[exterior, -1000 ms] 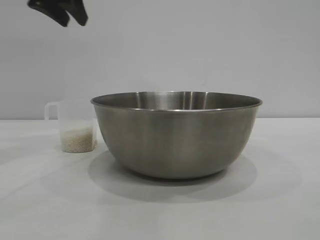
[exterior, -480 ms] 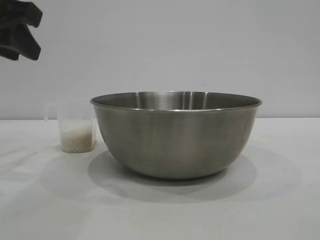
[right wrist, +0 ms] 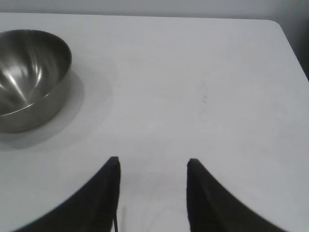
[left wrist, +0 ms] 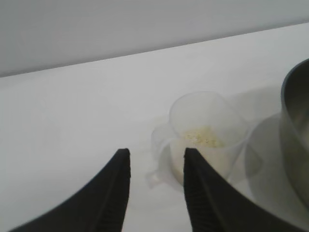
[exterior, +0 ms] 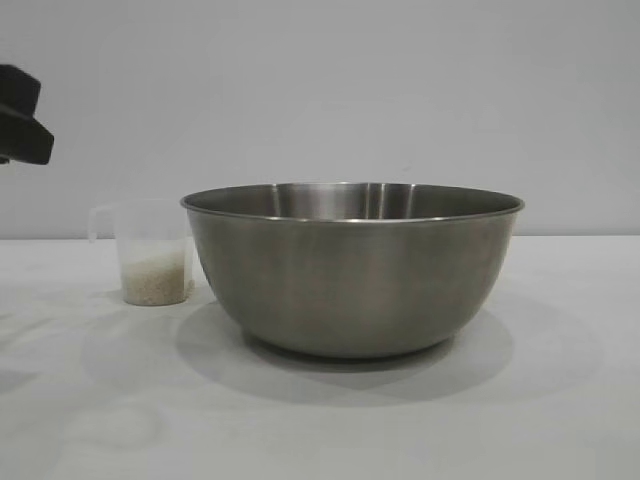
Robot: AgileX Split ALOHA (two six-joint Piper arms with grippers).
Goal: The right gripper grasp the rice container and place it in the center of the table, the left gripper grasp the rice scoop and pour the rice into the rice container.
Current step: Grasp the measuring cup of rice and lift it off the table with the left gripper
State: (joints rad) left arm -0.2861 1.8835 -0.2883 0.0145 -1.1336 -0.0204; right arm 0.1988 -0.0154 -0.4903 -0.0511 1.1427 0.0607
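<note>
— Claw positions first: how is the left claw (left wrist: 154,162) placed?
— It is seen in the left wrist view with its two black fingers (left wrist: 118,181) spread apart and nothing held between them. It is held above the bench (left wrist: 72,121), with the cup (left wrist: 205,137) seen just past the fingertips. In the exterior view only a black part of the left arm (exterior: 20,120) is shown, at the left edge and well above the cup.

— And the right claw (right wrist: 152,166)?
— It is likewise opened, with nothing gripped, and is held over bare bench (right wrist: 203,87), well apart from the bowl (right wrist: 29,77).

— Where is the bowl found?
— The steel bowl (exterior: 352,268) is set upright on the bench (exterior: 560,400), about in the middle of the exterior view. No rice can be made out in the part of its inside that is shown by the right wrist view.

— And the cup?
— The clear plastic cup (exterior: 150,252) is stood upright on the bench just beside the bowl, at its left in the exterior view; whether the two are touching cannot be told. Its loop handle (exterior: 100,222) is turned away from the bowl. The lower part of the cup is filled with pale rice (exterior: 155,280), which is also seen from above in the left wrist view (left wrist: 203,137).
</note>
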